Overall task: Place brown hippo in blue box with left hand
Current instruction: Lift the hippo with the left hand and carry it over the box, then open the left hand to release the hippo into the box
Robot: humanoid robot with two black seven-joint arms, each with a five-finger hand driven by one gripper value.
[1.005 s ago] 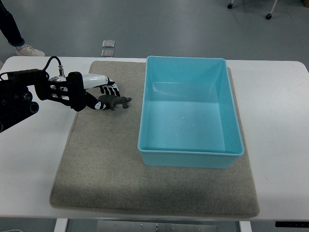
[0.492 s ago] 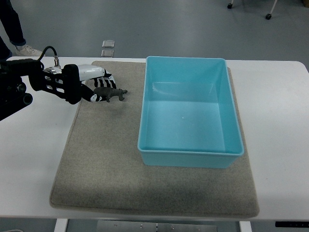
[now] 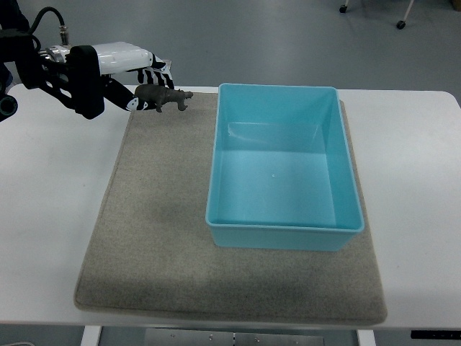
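Fingers of the left hand are pinched on the brown hippo, gripping its rear end so that the head and legs stick out to the right, free of the hand. The toy is off the grey mat and appears to hang in the air over the mat's far left corner, with the arm reaching in from the far left of the scene. Holding it by the back half looks sensible: the fingers can let go and the animal will drop away from them without catching.

To the right sits the blue box, open on top, with nothing inside it, resting squarely on the mat, which itself lies on the white table. The hippo is near the box's far left corner but not yet over it; there is a clear gap between its nose and the rim. The mat under the box probably keeps it from sliding if the hand bumps the wall.

Judging from this, the pick-up is done and the carry is under way. What remains is to move right and a little nearer until the toy is above the box's floor, high enough to clear the rim, and then release. The main risk seems to be a leg or the nose clipping the near wall if the hand comes across too low.

The right arm is not to be seen.
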